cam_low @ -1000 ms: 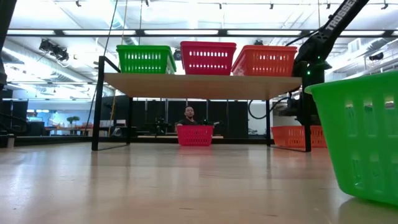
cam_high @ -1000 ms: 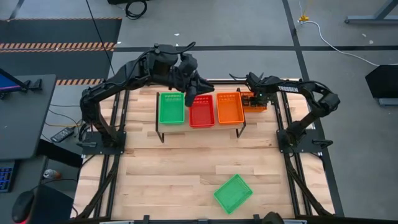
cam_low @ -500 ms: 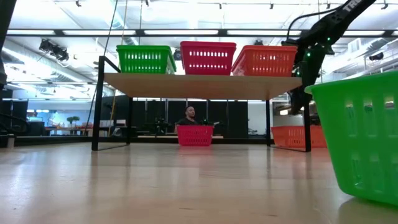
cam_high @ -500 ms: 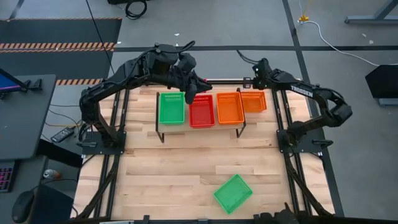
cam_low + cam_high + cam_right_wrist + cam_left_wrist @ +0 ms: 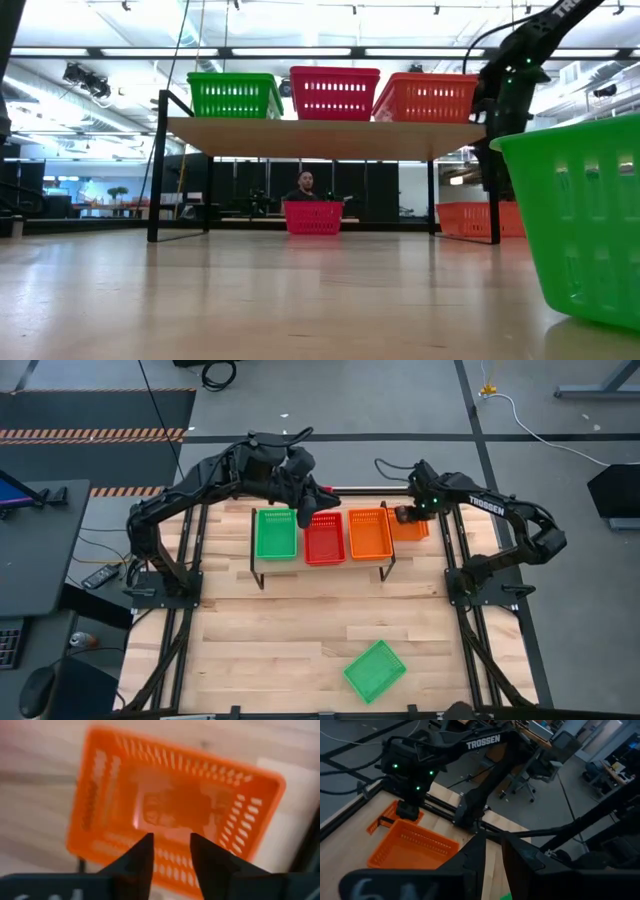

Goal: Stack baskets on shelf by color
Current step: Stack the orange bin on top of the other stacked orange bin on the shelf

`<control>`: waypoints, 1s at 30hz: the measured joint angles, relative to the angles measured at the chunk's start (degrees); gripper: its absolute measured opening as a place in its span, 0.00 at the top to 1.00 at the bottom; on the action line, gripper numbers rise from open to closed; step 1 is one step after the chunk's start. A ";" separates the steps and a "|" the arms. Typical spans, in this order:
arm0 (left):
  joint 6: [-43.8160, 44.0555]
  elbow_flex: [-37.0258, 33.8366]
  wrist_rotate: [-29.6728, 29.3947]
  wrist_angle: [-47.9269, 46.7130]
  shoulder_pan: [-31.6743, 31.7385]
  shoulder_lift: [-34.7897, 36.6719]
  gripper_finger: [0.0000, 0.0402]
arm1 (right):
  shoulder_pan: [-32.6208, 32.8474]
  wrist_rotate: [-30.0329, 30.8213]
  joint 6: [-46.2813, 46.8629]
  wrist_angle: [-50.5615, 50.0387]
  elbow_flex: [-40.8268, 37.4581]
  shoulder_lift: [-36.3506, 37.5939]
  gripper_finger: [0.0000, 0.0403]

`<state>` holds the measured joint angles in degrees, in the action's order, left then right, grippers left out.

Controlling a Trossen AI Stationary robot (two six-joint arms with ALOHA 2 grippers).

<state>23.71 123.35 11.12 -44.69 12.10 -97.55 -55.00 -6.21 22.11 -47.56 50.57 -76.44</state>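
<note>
Right hand (image 5: 402, 514) above orange basket (image 5: 408, 523), beside shelf (image 5: 262, 561) edge

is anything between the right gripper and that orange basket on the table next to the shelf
Nothing visible. The right gripper hangs right above the orange mesh plastic basket on the tabletop beside the light-wood shelf; the right wrist view shows its open fingers with only the basket beyond.
</note>
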 joint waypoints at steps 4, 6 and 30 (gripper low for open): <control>-0.19 0.00 1.04 -0.48 -0.65 0.79 0.84 | 1.68 0.60 -5.86 -4.31 0.00 0.00 0.56; -0.77 0.04 1.18 -0.75 -0.95 1.08 0.84 | 2.61 0.55 -7.98 -4.92 0.00 0.00 0.51; -1.92 0.04 0.56 -6.91 1.53 5.11 0.85 | 14.41 5.17 -34.45 -8.83 0.00 -0.09 0.42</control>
<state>21.78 123.39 11.68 -51.60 13.63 -92.44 -40.59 -1.03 -12.33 -56.39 50.57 -76.54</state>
